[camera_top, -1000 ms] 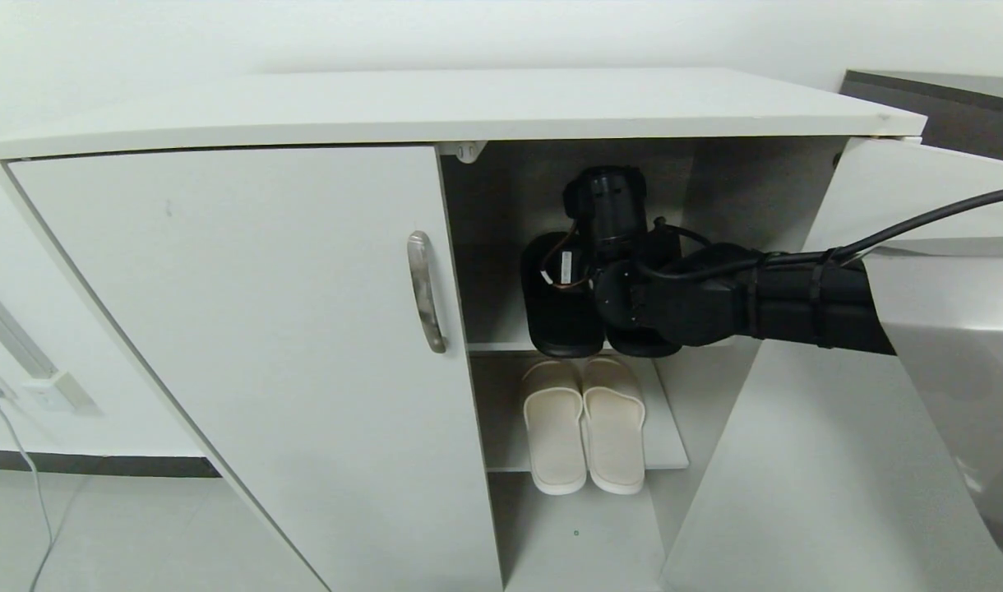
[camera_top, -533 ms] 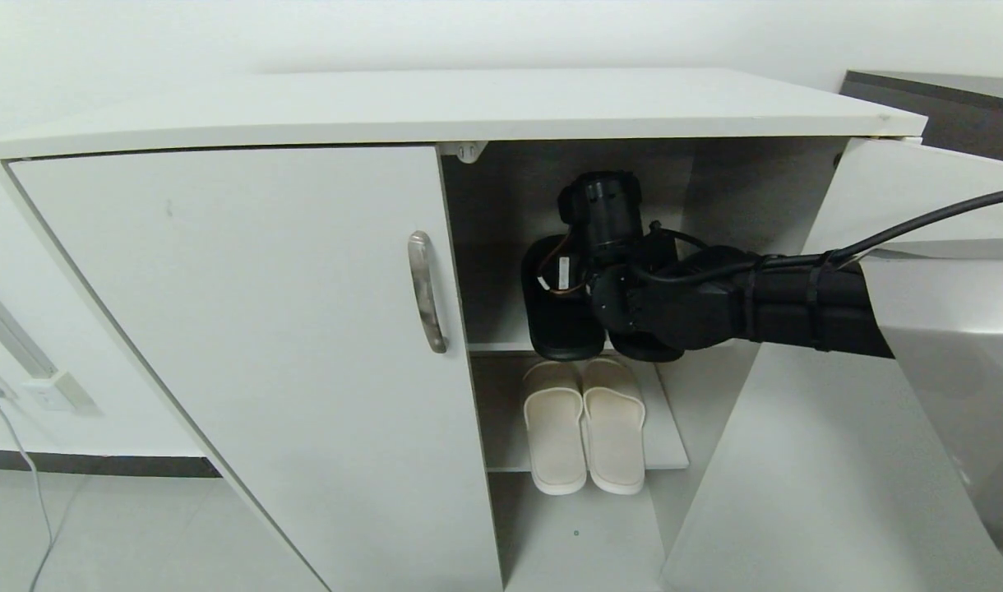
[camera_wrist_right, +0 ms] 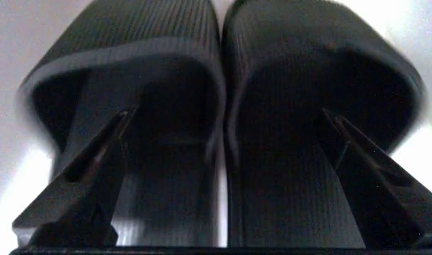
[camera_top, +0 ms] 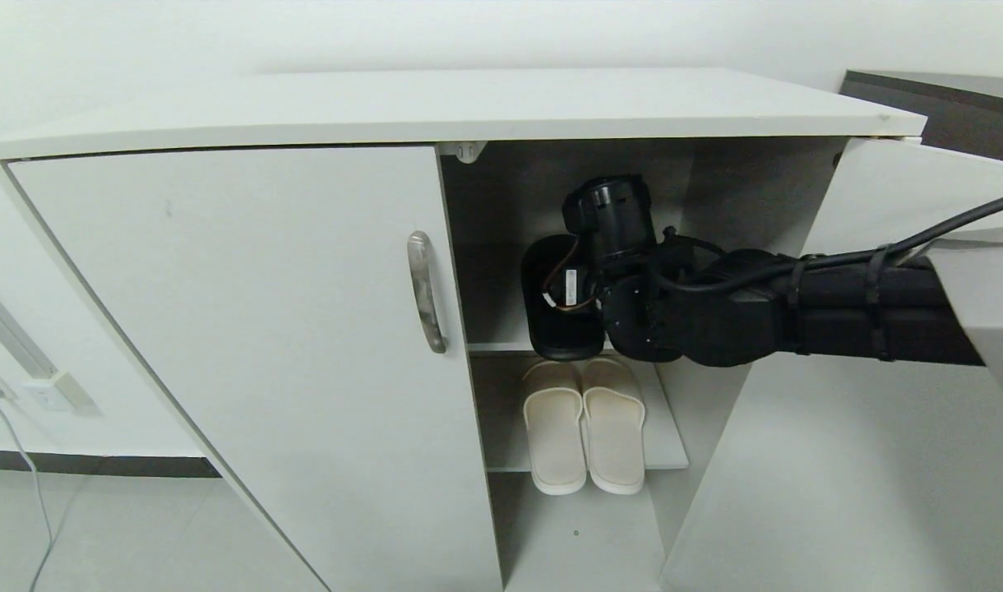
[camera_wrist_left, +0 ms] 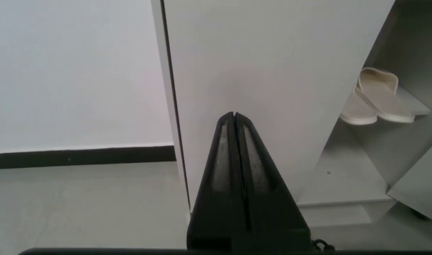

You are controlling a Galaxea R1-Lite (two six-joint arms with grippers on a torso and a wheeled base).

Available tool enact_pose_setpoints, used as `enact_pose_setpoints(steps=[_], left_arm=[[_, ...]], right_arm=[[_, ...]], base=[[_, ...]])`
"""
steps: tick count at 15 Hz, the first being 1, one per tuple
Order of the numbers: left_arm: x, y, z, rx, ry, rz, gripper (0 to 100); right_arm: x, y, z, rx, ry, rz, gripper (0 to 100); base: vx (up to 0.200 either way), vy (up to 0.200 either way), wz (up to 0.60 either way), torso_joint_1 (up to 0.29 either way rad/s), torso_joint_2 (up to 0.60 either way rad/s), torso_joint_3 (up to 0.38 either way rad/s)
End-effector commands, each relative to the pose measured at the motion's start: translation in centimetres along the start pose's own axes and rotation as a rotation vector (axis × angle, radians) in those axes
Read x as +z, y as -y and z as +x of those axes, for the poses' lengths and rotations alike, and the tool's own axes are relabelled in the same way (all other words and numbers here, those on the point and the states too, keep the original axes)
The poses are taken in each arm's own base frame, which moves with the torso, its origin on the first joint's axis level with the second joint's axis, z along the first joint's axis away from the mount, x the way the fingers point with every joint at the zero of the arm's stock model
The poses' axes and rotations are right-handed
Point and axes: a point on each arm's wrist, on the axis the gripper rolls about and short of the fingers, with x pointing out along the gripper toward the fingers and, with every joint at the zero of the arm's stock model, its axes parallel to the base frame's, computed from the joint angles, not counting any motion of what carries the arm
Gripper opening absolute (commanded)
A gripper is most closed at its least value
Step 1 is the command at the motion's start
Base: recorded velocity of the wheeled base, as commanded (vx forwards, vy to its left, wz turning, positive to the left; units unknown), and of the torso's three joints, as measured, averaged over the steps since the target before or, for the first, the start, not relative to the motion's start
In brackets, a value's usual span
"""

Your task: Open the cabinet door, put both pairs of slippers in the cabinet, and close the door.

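**Item 1, black slippers** point(camera_top: 553, 300): on the upper shelf point(camera_top: 493, 347) of the cabinet point(camera_top: 469, 99). Change: over the last second the right arm has drawn back and dropped slightly while the pair stayed put. You can read that as placement done and withdrawal starting.

**Item 2, right gripper** point(camera_wrist_right: 226, 117): fingers spread wide, one on each side of the pair, clamping nothing.

**Item 3, white slippers** point(camera_top: 584, 427): lower shelf point(camera_top: 666, 448), side by side.

**Item 4, left gripper** point(camera_wrist_left: 234, 117): fingers pressed together, empty, facing the closed left door point(camera_top: 222, 329).

**Outstanding:** right door point(camera_top: 797, 460) stands open.

**Obscured:** the wrist hides most of the right-hand black slipper, and you cannot tell whether the fingers touch the slippers.
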Motion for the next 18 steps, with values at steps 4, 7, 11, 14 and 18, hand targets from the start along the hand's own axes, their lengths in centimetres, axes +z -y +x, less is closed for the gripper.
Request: enact_pose_setpoints(steps=[4,7,11,14,18], left_arm=[[0.0,0.0,0.0,0.000,-0.001,-0.002,0],[0.0,0.0,0.0,0.000,-0.001,-0.002,0],[0.0,0.0,0.0,0.000,-0.001,-0.002,0],[0.0,0.0,0.0,0.000,-0.001,0.000,0],[0.0,0.0,0.0,-0.002,-0.001,0.000,0]], right_arm=[[1.1,1.9,-7.8,0.094,0.000,0.004,100],[0.4,3.5,-10.3,0.121,0.001,-0.001,100],[-0.8,5.6,-13.7,0.236,0.013,0.016,100],[-2.3,6.3,-15.0,0.351,0.002,0.012,100],[-3.7,6.0,-15.0,0.386,0.026,0.031,0]], base=[[0.000,0.000,0.00,0.000,0.00,0.000],[0.000,0.000,0.00,0.000,0.00,0.000],[0.000,0.000,0.00,0.000,0.00,0.000],[0.000,0.000,0.00,0.000,0.00,0.000],[0.000,0.000,0.00,0.000,0.00,0.000]])
